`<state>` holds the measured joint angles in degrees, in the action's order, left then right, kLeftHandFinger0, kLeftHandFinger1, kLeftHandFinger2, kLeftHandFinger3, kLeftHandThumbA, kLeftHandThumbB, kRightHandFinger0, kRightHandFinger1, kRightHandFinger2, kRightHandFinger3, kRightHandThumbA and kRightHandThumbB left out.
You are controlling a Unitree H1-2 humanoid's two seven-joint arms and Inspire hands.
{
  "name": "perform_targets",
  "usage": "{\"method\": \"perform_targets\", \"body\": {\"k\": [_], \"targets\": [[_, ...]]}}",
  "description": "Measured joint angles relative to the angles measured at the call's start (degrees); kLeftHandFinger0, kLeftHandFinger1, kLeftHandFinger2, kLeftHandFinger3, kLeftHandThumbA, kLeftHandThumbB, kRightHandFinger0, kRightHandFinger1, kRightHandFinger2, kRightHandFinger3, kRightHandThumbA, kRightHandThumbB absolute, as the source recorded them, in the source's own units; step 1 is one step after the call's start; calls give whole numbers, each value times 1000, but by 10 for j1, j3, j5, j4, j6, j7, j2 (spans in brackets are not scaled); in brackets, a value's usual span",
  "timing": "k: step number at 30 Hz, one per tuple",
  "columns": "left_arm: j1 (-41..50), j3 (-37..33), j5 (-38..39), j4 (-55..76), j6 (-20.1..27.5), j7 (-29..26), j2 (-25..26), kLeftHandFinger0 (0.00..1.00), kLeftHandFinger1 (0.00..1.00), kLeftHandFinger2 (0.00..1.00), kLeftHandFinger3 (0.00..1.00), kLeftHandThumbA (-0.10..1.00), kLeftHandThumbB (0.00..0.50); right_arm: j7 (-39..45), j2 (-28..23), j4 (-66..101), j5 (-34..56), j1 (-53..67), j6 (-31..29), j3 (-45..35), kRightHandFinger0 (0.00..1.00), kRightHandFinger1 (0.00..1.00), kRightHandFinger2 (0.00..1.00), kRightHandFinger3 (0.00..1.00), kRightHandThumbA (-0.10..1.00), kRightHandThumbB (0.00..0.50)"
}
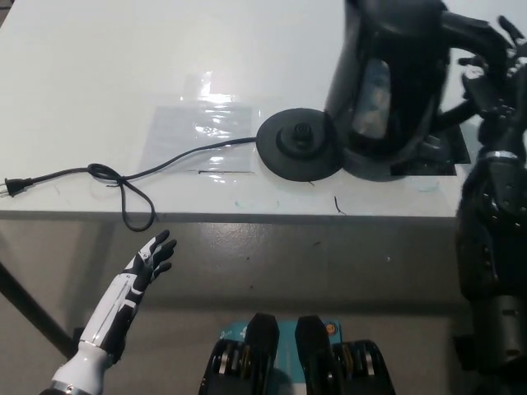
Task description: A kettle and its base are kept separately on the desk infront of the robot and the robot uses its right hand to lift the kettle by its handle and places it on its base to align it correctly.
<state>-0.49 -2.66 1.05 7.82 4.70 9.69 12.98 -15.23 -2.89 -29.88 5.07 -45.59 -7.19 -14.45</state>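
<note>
A black kettle (387,82) stands at the right of the white desk (123,82), just right of its round black base (298,144) and overlapping the base's right edge in this view. Whether the kettle rests on the desk or hangs above it I cannot tell. My black right hand (486,58) is at the kettle's handle (461,29) on its right side, fingers around it. My white left hand (148,259) hangs open below the desk's front edge at the lower left, holding nothing.
The base's black power cord (123,185) runs left across the desk to a plug (15,188) near the left edge, with a loop over the front edge. A clear plastic sheet (202,123) lies left of the base. A black marked patch (436,156) lies under the kettle.
</note>
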Motion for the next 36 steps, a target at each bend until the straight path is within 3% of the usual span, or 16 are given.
{"method": "perform_targets", "body": {"k": [4,13,18,20,27,36], "targets": [[0,0,0,0,0,0,0,1000,1000,1000,1000,1000,139,-10,18,-5,-14,-17,-5,14,0,307,718,755,-100,112],[0,0,0,0,0,0,0,1000,1000,1000,1000,1000,122,-33,49,-32,-43,-45,-9,40,0,265,699,765,-100,79],[0,0,0,0,0,0,2,1000,1000,1000,1000,1000,111,-41,50,-41,-55,-46,-10,45,0,207,655,711,-100,96],[0,0,0,0,0,0,2,1000,1000,1000,1000,1000,112,-46,50,-46,-60,-46,-11,46,0,191,659,732,-100,97],[0,0,0,0,0,0,2,1000,1000,1000,1000,1000,103,-63,49,-98,-73,-60,-11,50,0,204,692,783,-100,110],[0,0,0,0,0,1,2,1000,1000,1000,1000,1000,122,-72,48,-160,-73,-79,-48,50,0,216,702,774,-100,111]]}}
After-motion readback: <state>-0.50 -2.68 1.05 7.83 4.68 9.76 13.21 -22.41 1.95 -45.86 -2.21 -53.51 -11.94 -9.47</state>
